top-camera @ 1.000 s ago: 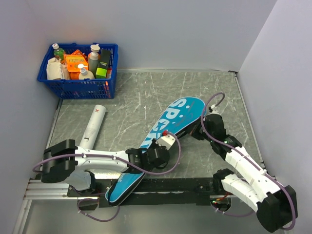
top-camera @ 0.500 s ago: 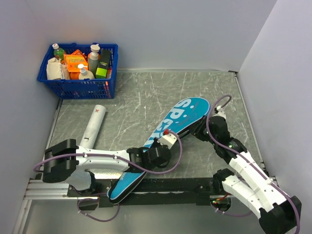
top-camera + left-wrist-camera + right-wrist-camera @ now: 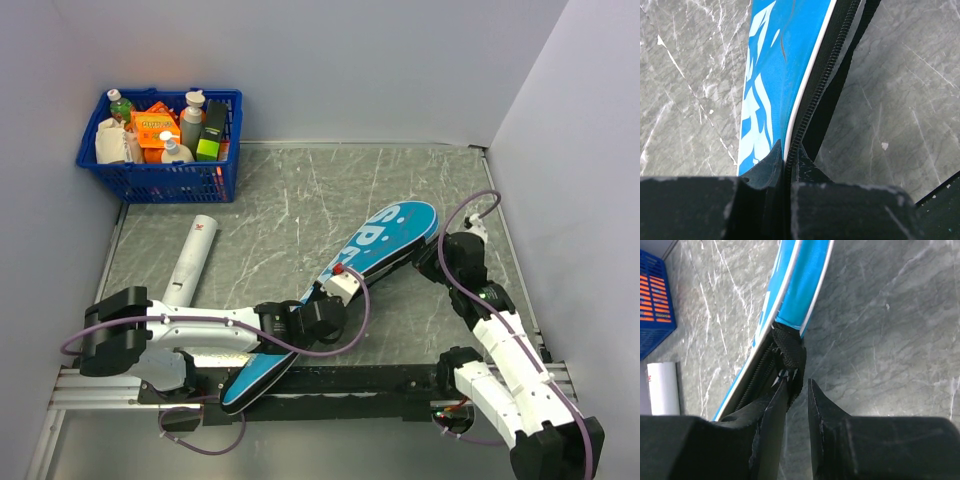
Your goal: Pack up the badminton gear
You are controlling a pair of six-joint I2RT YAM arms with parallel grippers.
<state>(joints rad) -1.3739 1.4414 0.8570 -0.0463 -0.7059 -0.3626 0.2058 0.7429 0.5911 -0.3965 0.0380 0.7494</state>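
**Gripping the teal cover at its zipper edge, bare worktop lying beyond it**

Teal cover (image 3: 385,240) is lying diagonally across the worktop (image 3: 300,195). Its wide end is pointing at the far right corner and sitting near the right edge. Its narrow end is reaching over the near edge, onto the rail between the arm bases.

Bare marbled surface is showing between the cover and the far wall, and again between the cover and the white tube (image 3: 190,262). The tube is lying on the left side, well apart from the cover. Blue basket (image 3: 160,180) is sitting in the far left corner, away from both arms.

Left gripper (image 3: 786,157) is working mid-length on the cover. Its fingers (image 3: 771,161) are pressing together on the zipper (image 3: 825,75) edge, with no gap visible.

Right gripper (image 3: 797,390) is sitting at the wide end, its fingers (image 3: 775,410) standing at a narrow gap with worktop showing through. The cover's black end tab (image 3: 789,352) is touching one fingertip. Cannot tell whether it is being pinched.
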